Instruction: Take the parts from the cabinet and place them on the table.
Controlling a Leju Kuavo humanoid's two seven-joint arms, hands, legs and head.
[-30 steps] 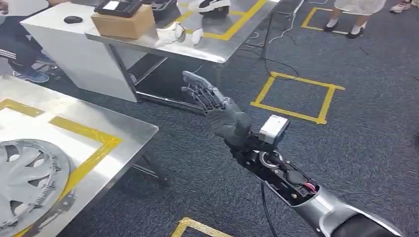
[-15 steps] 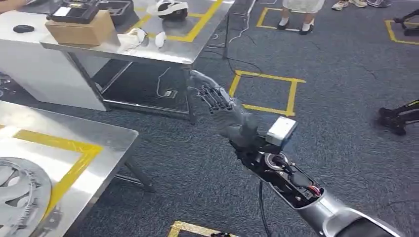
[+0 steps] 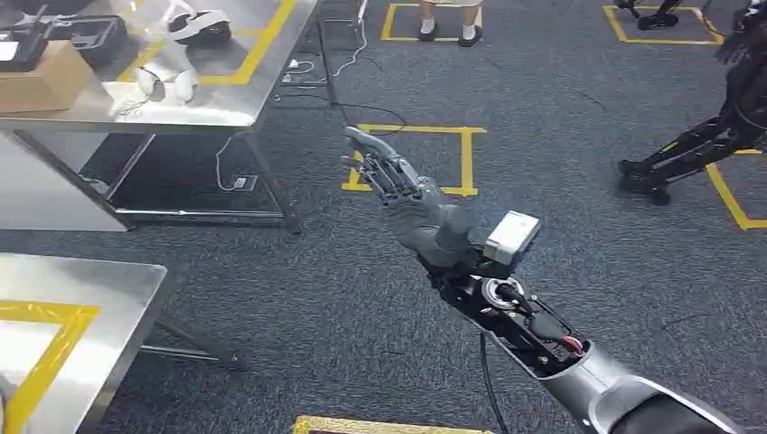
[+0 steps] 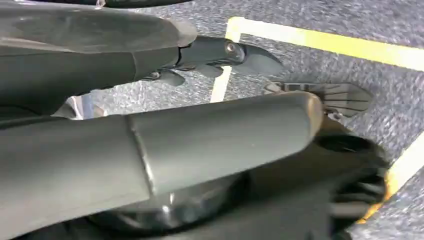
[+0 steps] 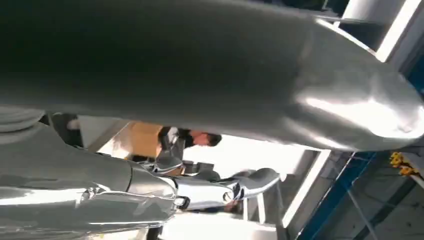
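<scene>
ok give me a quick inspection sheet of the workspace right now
surface: steel table with yellow tape at lower left; second steel table at upper left
job's things: nothing seen; cabinet and parts nothing seen
clutter: cardboard box and white headset on the far table
hands: right hand raised over the carpet, fingers apart, holding nothing; left hand holding nothing
cables: cable running down from the far table across the floor
surroundings: dark carpet with yellow tape squares; a person's feet at the top
</scene>
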